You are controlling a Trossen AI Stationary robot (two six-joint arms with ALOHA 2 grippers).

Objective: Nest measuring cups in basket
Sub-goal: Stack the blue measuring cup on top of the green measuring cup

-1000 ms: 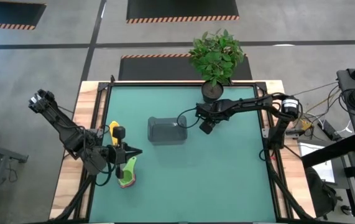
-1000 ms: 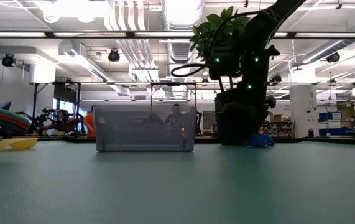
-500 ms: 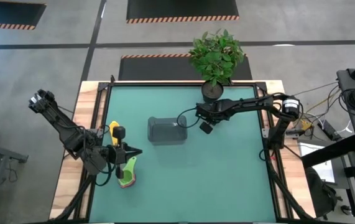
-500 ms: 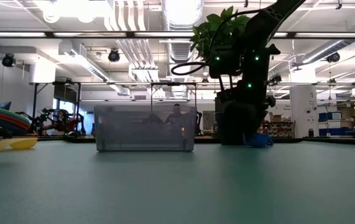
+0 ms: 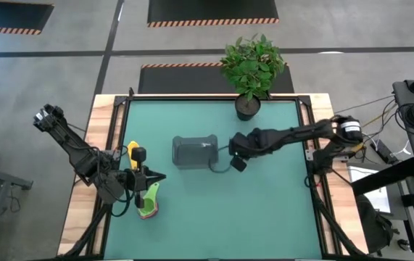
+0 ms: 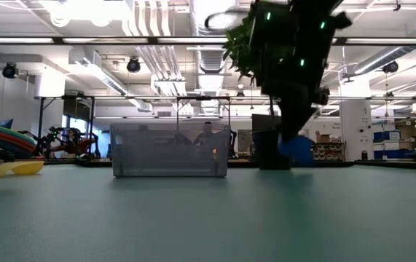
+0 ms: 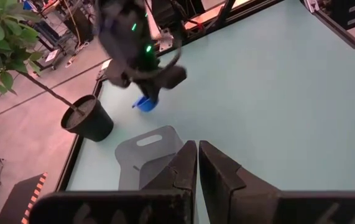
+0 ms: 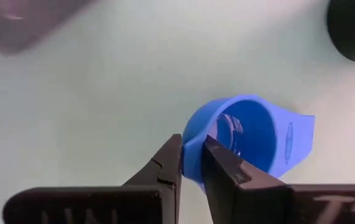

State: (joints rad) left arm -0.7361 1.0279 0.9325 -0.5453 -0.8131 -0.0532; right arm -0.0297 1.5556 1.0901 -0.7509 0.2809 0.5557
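Overhead: right end effector [image 5: 241, 149] hangs just right of the dark grey basket [image 5: 195, 151] near the tabletop [image 5: 265, 210] centre, its two fingers clamped on the rim of a blue measuring cup [image 8: 242, 138], so the cup hangs off the tabletop w/ bowl and handle free, prob. ready to carry over the basket wall. Left end effector [image 7: 197, 163], fingers pressed together and holding nothing, waits at the tabletop's left side beside a yellow cup [image 5: 132, 150] and a green cup [image 5: 150, 196] already nested in the others under it. A black plant pot [image 5: 247, 106] stands at the back edge, clear of the route
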